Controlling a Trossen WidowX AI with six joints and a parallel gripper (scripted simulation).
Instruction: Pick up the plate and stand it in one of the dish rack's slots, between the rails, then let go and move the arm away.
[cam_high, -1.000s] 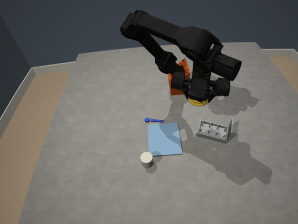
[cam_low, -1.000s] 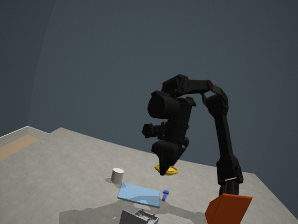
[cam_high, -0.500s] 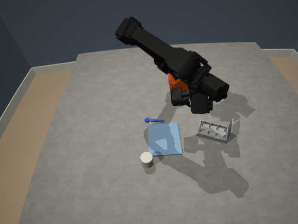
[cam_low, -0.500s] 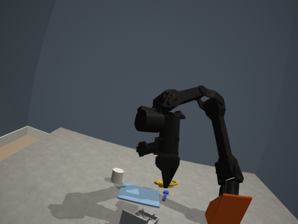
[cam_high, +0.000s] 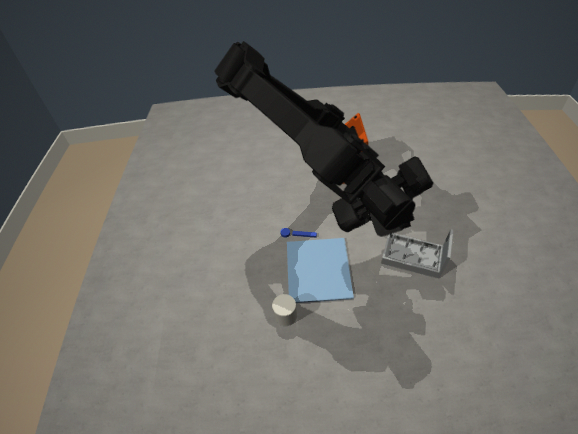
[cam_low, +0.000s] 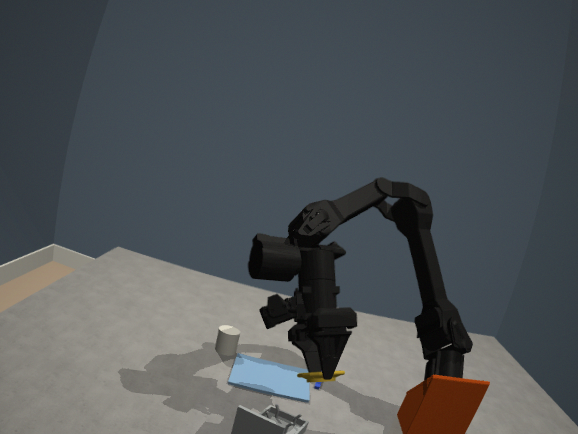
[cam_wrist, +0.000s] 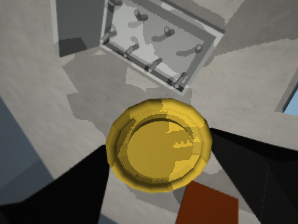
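The yellow round plate (cam_low: 306, 376) (cam_wrist: 159, 155) is held in the air, lying nearly level, with its face toward the wrist camera. My gripper (cam_low: 327, 374) (cam_wrist: 158, 141) points down and is shut on the plate, with one finger at each opposite side of the rim. In the top view the arm hides the plate and the fingertips. The grey dish rack (cam_high: 412, 267) (cam_low: 248, 422) (cam_wrist: 79, 25) stands on the table, with short pegs in rows inside it and a tall panel at one end. In the wrist view it lies beyond the plate, toward the top.
A light blue board (cam_high: 322, 270) (cam_low: 267, 378) lies beside the rack. A blue spoon-like tool (cam_high: 304, 233) (cam_low: 318, 385) lies next to it, and a cream cylinder (cam_high: 284, 304) (cam_low: 228, 342) stands at its corner. The orange arm mount (cam_high: 359, 129) (cam_low: 450, 405) (cam_wrist: 212, 205) is near the arm's base.
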